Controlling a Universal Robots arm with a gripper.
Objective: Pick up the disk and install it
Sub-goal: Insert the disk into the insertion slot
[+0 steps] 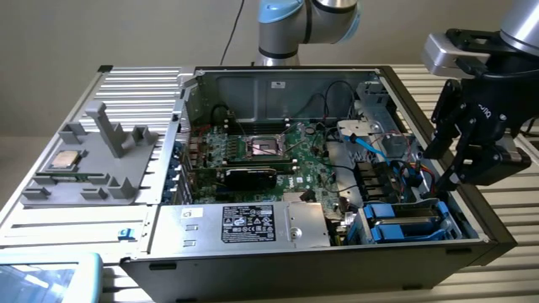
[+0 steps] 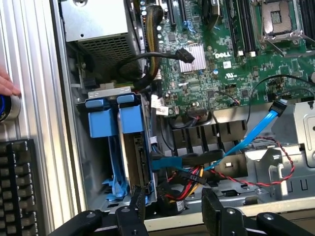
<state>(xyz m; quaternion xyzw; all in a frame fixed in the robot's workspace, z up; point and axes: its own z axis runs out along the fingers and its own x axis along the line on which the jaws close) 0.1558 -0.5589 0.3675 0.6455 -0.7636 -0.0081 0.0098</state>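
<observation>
Disk [image 2: 134, 147]: stands on edge in the drive cage [image 1: 404, 221] at the front corner of the open computer case [image 1: 337, 259]. Its blue carrier [image 2: 132, 115] has its tabs uppermost, and a second blue carrier [image 2: 101, 118] is just beside it.

Arm pose: you have the arm over the exterior view's right side of the case, wrist upright. The gripper [image 1: 446, 170] points straight down and hangs above the cage.

Hand: jaws are spread wide with nothing in them. In the wrist view the gripper [image 2: 174, 209] frames loose cabling lower in the case. One finger [image 2: 138, 204] is just beside the disk's carrier edge; you cannot tell whether it touches.

Exterior view gives you:
- a grey fixture tray [image 1: 101, 170] on the ribbed table at the exterior view's left, with a processor chip [image 1: 65, 161] on it
- the labelled power supply [image 1: 252, 224]
- the motherboard [image 1: 269, 158]

Wrist view gives you:
- a light-blue data cable [image 2: 256, 130] running across the case
- a twisted red-and-black wire [image 2: 275, 169]
- a person's fingertip [image 2: 6, 84] resting on the table beside the case
</observation>
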